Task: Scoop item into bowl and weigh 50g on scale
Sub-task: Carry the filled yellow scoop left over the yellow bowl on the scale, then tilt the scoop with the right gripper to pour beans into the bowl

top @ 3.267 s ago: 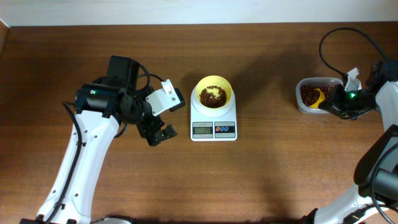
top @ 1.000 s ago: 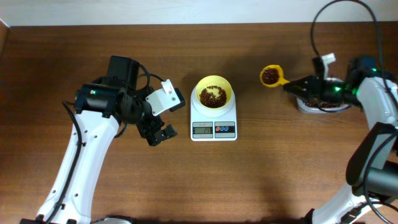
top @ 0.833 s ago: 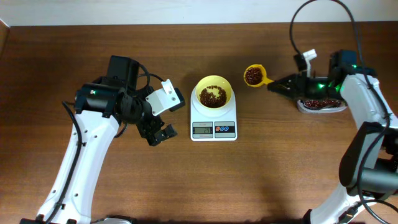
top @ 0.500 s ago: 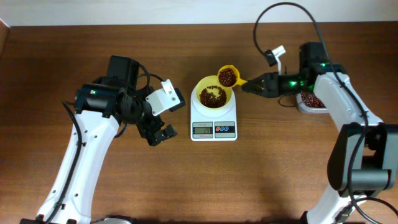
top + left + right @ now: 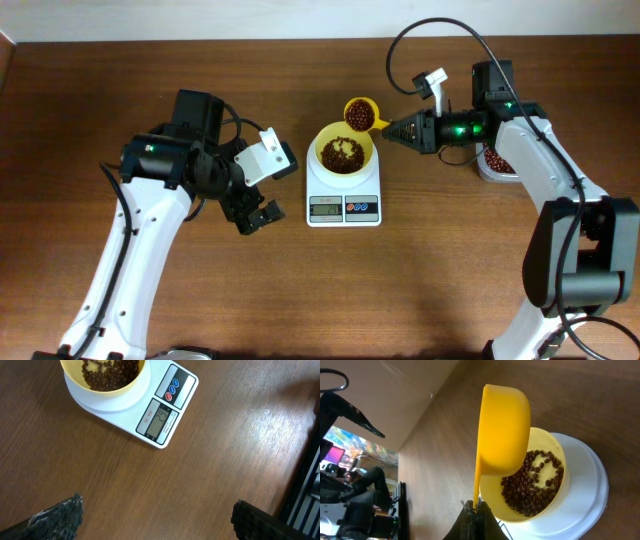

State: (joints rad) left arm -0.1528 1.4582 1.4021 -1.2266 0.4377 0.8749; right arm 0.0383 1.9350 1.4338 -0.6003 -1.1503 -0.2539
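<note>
Since half a second ago the right gripper [image 5: 388,128] has carried the scoop [image 5: 358,113] a little further left, from over the bowl's right rim to over its far-right rim; the left arm has not shifted. The step in hand, as I judge it, is tipping another load into the bowl on the scale [image 5: 345,208]. In the overhead view the scoop is loaded and looks level, and beans [image 5: 342,155] already cover the bowl's bottom. The right jaws are clamped on the scoop's thin handle, which in the right wrist view runs straight out from between them, so the cup sits out ahead of the fingertips, above the bowl but not touching it. The next move calls for a slow roll of the wrist, so that beans fall inside the rim a few at a time while the display is watched; its digits are too small to read with confidence. The left gripper [image 5: 256,216] hangs left of the scale, jaws apart and holding nothing. The tub [image 5: 497,165] lies behind the right arm.
</note>
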